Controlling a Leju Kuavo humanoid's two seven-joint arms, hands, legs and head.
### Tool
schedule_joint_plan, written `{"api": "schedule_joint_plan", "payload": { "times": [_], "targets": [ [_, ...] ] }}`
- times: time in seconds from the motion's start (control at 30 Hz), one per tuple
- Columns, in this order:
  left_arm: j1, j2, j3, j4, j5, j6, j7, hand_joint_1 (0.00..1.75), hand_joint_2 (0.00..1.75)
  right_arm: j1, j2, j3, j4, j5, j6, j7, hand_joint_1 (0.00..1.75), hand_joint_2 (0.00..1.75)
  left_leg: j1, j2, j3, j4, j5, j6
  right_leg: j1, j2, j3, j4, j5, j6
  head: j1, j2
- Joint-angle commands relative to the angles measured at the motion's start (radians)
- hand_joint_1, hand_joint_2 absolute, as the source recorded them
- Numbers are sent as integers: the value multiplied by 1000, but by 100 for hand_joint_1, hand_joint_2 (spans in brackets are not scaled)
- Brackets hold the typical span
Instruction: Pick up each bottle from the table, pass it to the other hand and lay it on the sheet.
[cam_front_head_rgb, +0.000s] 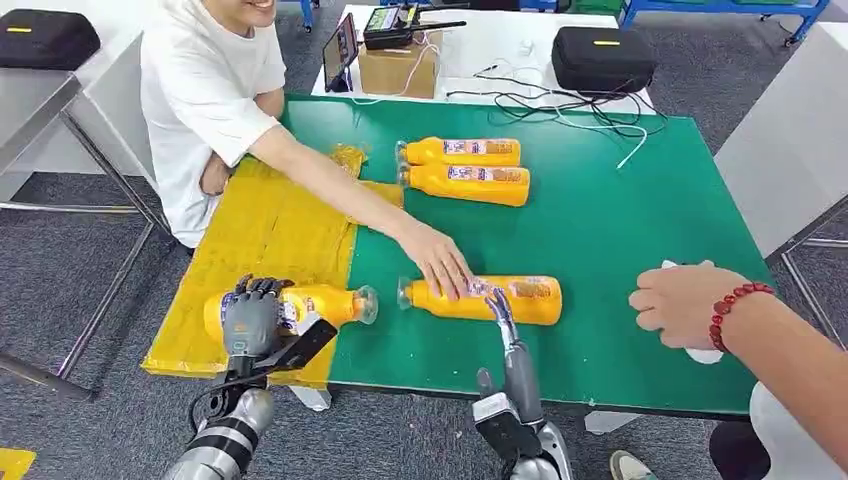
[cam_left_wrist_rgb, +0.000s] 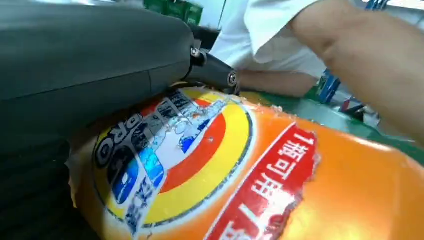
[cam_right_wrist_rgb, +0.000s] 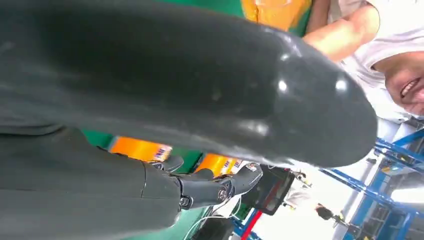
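Left hand (cam_front_head_rgb: 252, 318) grips a bottle (cam_front_head_rgb: 325, 303) lying on the yellow sheet (cam_front_head_rgb: 265, 230), near-left. Spread the fingers, lift straight off so it doesn't roll. Right hand (cam_front_head_rgb: 503, 312), empty and spread, hovers above the next bottle (cam_front_head_rgb: 520, 300); a person's hand (cam_front_head_rgb: 437, 262) rests on it, so wait.

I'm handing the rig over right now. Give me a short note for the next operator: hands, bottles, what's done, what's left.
Left hand: grips an orange bottle lying on the yellow sheet, not yet let go.
Right hand: open, fingers extended, at the near bottle on the green table; it holds nothing.
A person's hand rests on that near bottle. Another person's fist is over the table's right side.
Two more bottles lie side by side farther back.
Done: one bottle on the sheet.
Left: release it, then three bottles to pick up, pass and lay down.
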Motion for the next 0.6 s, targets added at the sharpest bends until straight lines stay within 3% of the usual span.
{"api": "schedule_joint_plan", "payload": {
  "times": [0.03, 0.07, 0.1, 0.13, 0.2, 0.23, 0.27, 0.3, 0.37, 0.4, 0.53, 0.57, 0.6],
  "targets": [
    [-51, 138, -168, 282, 105, -445, 251, 0, 175, 10, 15, -96, -36, -3, 47, 17, 0, 0, 2, 3, 6, -2, 0, -3, 2, 3, 5, -1, 1, -4, 0, 0],
    [-53, 141, -177, 288, 102, -458, 257, 0, 175, 6, 15, -92, -24, 0, 51, 18, 0, 0, 1, 3, 12, -3, -1, -7, 2, 6, 11, -1, 1, -7, 0, 0],
    [-55, 143, -180, 291, 102, -465, 261, 0, 175, 3, 15, -91, -18, 1, 52, 17, 0, 0, -1, -1, 30, -3, -8, -8, 0, 2, 29, 1, -6, -8, -1, 0],
    [-55, 143, -180, 291, 102, -465, 261, 0, 175, 3, 15, -91, -18, 1, 52, 17, 0, 0, 0, -2, 32, 0, -11, -8, 1, 1, 24, 3, -11, -7, -1, 0],
    [-61, 145, -190, 298, 103, -489, 261, 0, 175, -4, 16, -90, 0, 4, 51, 14, 0, 0, 1, 1, 22, 3, -15, -5, 2, 4, 12, 7, -16, -9, -1, 0],
    [-61, 145, -190, 298, 103, -489, 261, 0, 175, -4, 16, -90, 0, 4, 51, 14, 0, 0, 1, -5, 35, 5, -19, -5, 1, -1, 28, 9, -27, -7, 0, 0],
    [-61, 145, -190, 298, 103, -489, 261, 0, 175, -4, 16, -90, 0, 4, 51, 14, 0, 0, 1, -9, 40, 4, -21, -5, 1, -4, 33, 9, -29, -7, -1, 0],
    [-61, 145, -190, 298, 103, -489, 261, 0, 175, -4, 16, -90, 0, 4, 51, 14, 0, 0, 2, -7, 28, 7, -16, -7, 2, -3, 20, 12, -26, -8, 0, 0],
    [-61, 145, -190, 298, 103, -489, 261, 0, 175, -4, 16, -90, 0, 4, 51, 14, 0, 0, 0, -15, 35, -1, -10, -7, 1, -10, 29, 5, -26, -7, -1, 0],
    [-61, 145, -190, 298, 103, -489, 261, 0, 175, -4, 16, -90, 0, 4, 51, 14, 0, 0, 1, -12, 28, -1, -9, -6, 2, -8, 22, 5, -23, -8, -1, 0],
    [-48, 147, -203, 280, 126, -510, 243, 0, 175, 6, 12, -91, -18, 6, 50, 11, 0, 0, 0, -17, 36, -3, -9, -7, 0, -13, 31, 4, -24, -8, -1, 0],
    [-45, 148, -207, 275, 137, -515, 237, 0, 175, 7, 11, -92, -20, 6, 50, 11, 0, 0, 1, -13, 29, -3, -7, -8, 1, -10, 24, 4, -21, -9, 0, 0],
    [-42, 144, -205, 265, 168, -517, 212, 0, 175, 7, 10, -93, -21, 6, 50, 11, 0, 0, 0, -16, 35, -3, -10, -8, 1, -13, 31, 4, -24, -8, -1, 0]
  ]
}}
